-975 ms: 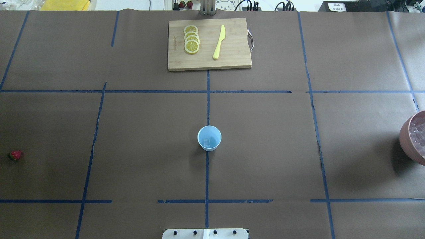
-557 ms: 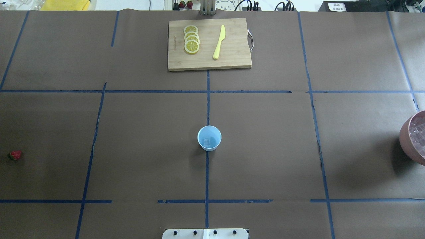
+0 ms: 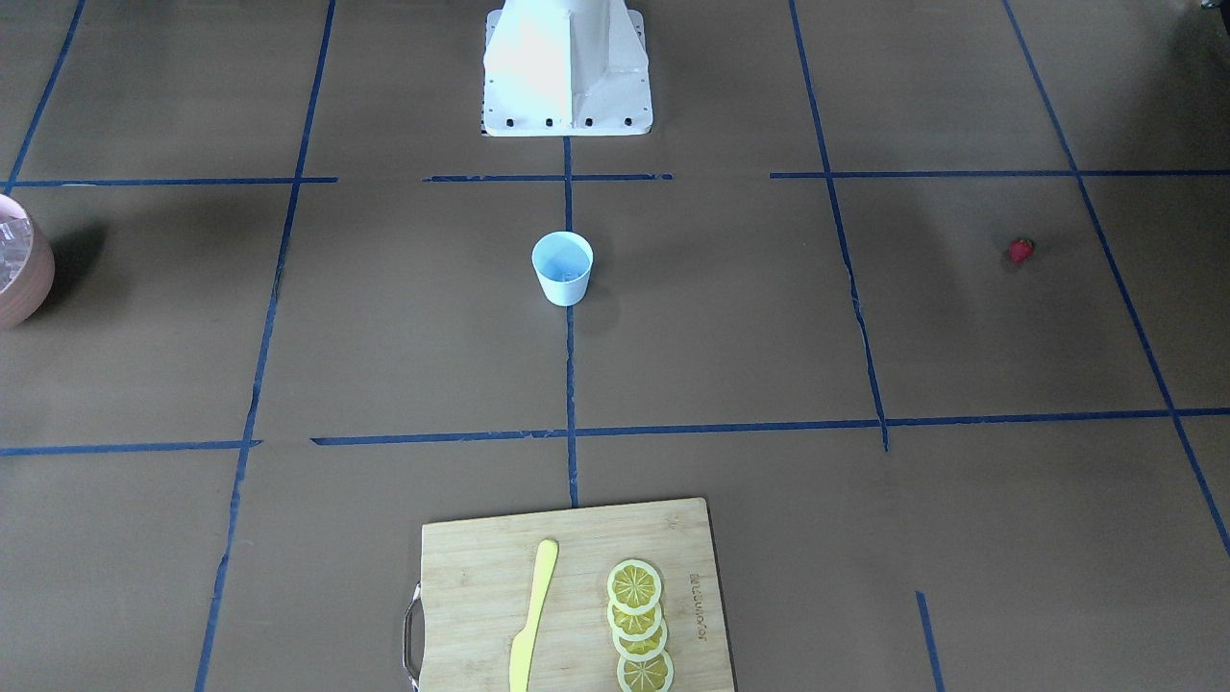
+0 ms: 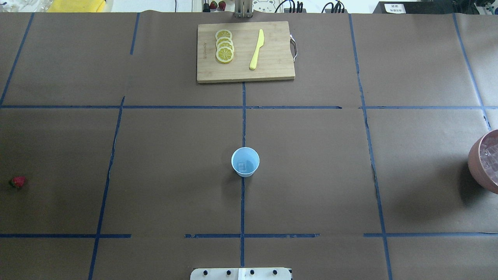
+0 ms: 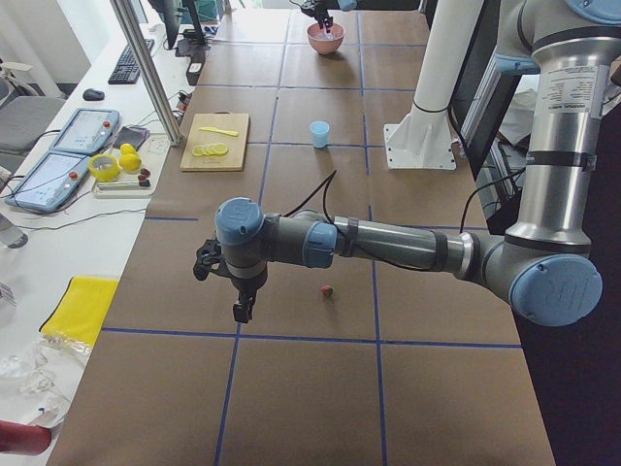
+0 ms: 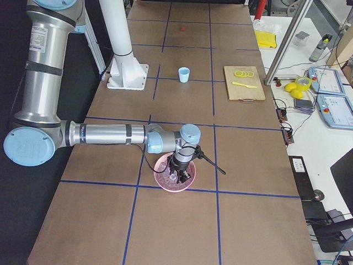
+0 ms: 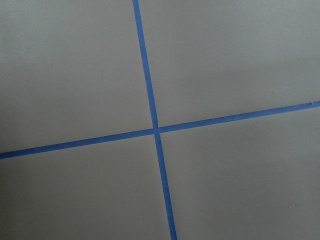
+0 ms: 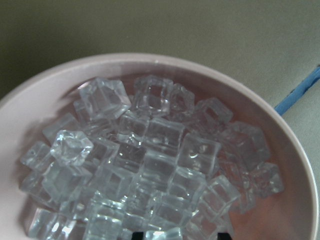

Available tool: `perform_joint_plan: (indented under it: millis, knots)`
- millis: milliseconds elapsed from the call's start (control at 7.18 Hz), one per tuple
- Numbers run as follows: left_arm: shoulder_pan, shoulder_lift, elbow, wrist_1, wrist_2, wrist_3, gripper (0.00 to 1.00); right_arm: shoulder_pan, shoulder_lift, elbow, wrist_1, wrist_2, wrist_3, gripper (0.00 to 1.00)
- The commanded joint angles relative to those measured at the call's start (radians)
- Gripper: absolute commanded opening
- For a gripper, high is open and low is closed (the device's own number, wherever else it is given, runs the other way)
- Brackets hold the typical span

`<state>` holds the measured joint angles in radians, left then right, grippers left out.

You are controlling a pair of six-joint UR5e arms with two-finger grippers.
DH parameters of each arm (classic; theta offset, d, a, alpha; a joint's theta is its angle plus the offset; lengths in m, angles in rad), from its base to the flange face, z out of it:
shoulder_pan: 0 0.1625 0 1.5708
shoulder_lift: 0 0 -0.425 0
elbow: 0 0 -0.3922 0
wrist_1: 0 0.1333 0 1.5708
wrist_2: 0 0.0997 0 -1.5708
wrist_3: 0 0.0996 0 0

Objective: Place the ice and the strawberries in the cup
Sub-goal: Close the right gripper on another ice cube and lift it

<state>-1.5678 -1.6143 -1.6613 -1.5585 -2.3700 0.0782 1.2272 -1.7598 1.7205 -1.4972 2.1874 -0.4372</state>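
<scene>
Seen from the front: cup [image 3: 563,269] upright on the centre tape line near the robot base, strawberry [image 3: 1020,251] lying alone on the counter [image 3: 730,336] well apart on the robot's left side, pinkish bowl [image 3: 27,284] cut by the frame edge on the robot's right, cutting board [image 3: 577,548] with lemon slices [image 3: 636,625] and knife [image 3: 530,620] on the operators' side. Seen from overhead: one cube of ice [image 4: 242,166] already at the bottom of the cup, no strawberry inside, so judged at most halfway, with the berry and perhaps more ice left to bring. Wide bare counter all around the cup, nothing near its rim to bump. From the left end: left fingers [image 5: 239,311] hanging above the counter near the strawberry but not over it; released or clenched, cannot tell. From the right end: right fingers [image 6: 179,174] down inside the bowl among the cubes; state cannot be told here. Left wrist camera: only crossing tape lines [image 7: 155,131], no berry in view. Right wrist camera: close over the heap of cubes, bowl rim curving around it, probably little room sideways; fingers not clearly shown.
</scene>
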Motion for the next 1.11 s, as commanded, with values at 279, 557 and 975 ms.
perform_joint_plan:
  millis: [279,557,975]
  knots:
    - [0.0,-0.001,-0.002,0.002,0.0,0.0,1.0,0.0,-0.007,0.004,0.005,0.0,-0.003,0.13]
    - [0.0,-0.001,-0.003,0.002,0.0,-0.002,1.0,0.002,-0.013,0.008,0.008,-0.001,-0.006,0.0]
    - [-0.001,0.0,-0.009,0.005,0.0,-0.002,1.0,0.02,-0.027,0.086,-0.009,0.0,-0.011,0.0]
